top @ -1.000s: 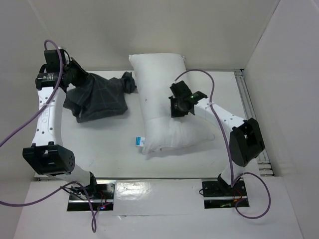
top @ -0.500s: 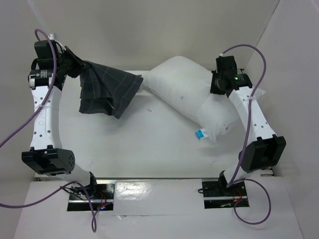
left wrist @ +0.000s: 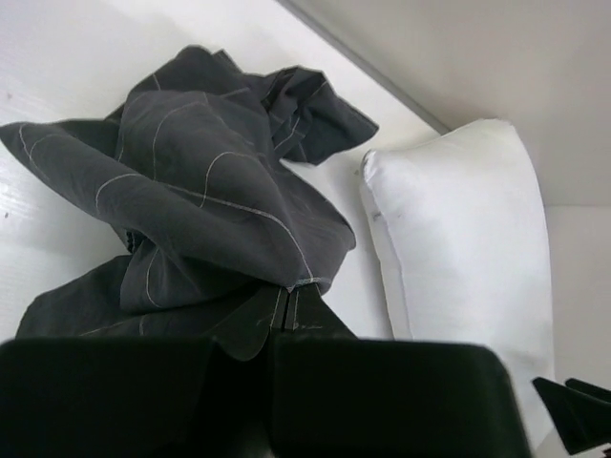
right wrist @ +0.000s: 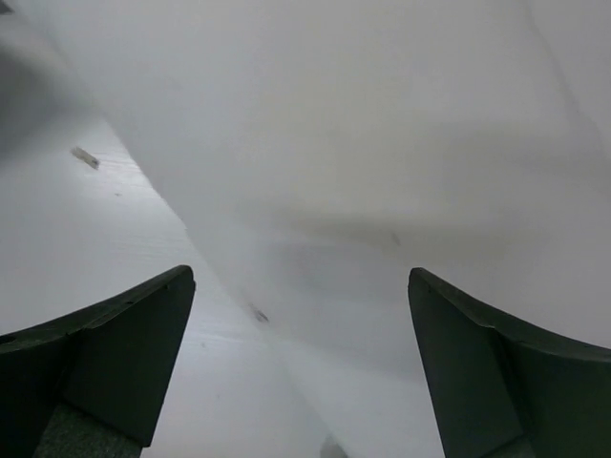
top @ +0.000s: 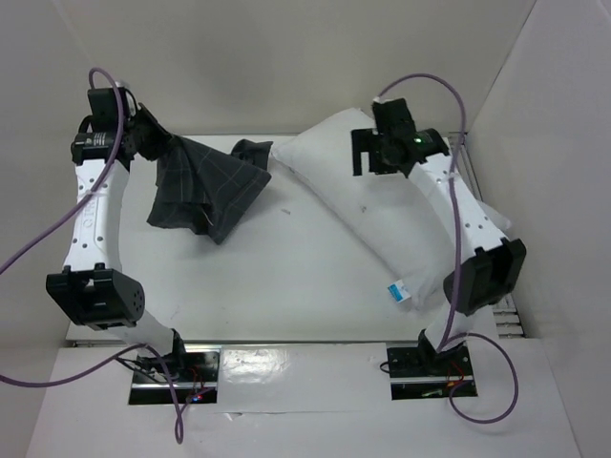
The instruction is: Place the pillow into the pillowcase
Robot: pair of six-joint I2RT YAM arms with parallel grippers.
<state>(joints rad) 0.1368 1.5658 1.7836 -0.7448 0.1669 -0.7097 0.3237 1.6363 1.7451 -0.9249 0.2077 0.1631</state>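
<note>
The white pillow (top: 382, 215) lies slanted across the right half of the table, from far centre to near right, with its blue-and-white tag (top: 396, 291) at the near end. My right gripper (top: 368, 156) hovers open over the pillow's far part; in the right wrist view its fingers (right wrist: 124, 353) stand wide apart over the pillow (right wrist: 382, 143), holding nothing. The dark grey checked pillowcase (top: 205, 186) hangs bunched at the far left, with my left gripper (top: 158, 145) shut on its upper edge. In the left wrist view the gripper (left wrist: 286, 307) pinches the pillowcase (left wrist: 191, 191), with the pillow (left wrist: 468, 239) beyond.
White walls close in the table (top: 286, 267) at the back and on both sides. A metal rail (top: 465, 153) runs along the right edge, partly under the pillow. The right arm's elbow (top: 487, 272) sits over the pillow's near end.
My right gripper has opened and let go of the pillow, which has dropped flat. That gripper has moved left along the pillow. The left gripper, holding the pillowcase, shifted slightly.
</note>
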